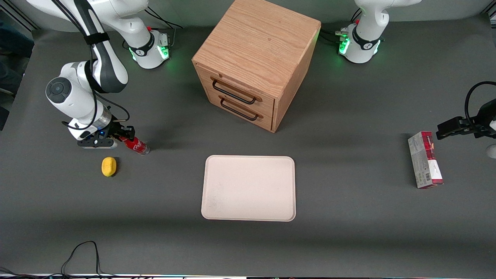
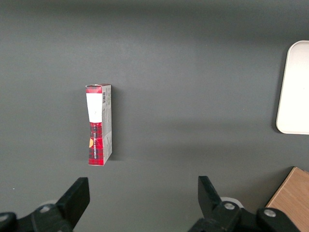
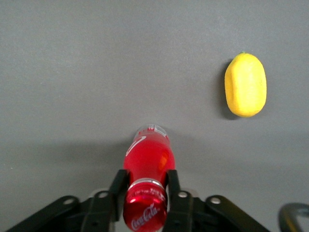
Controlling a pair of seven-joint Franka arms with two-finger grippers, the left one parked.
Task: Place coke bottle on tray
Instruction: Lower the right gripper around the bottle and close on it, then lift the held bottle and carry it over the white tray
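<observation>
Tray [image 1: 248, 188]: cream-white, flat on the bench [image 1: 348, 240], nearest the front camera of all items, nothing on it; one rounded edge also shows in the left wrist view [image 2: 294, 87].
Lemon-like object [image 1: 109, 166]: yellow, on the bench toward the working arm's end, slightly nearer the camera than the bottle, apart from it [image 3: 245, 85].
Carton [image 1: 425, 159]: red and white, lying on the bench toward the parked arm's end [image 2: 99, 124].
Coke bottle [image 1: 135, 145]: tilted, at the working arm's end, well apart from the tray; red cap and neck sit between the fingers [image 3: 147, 181].
Gripper [image 1: 124, 138]: low over the bench, fingers [image 3: 119, 187] clamped on the bottle's neck just under the cap.
Drawer cabinet [image 1: 255, 62]: wooden, two black handles, farther from the camera than the tray.
</observation>
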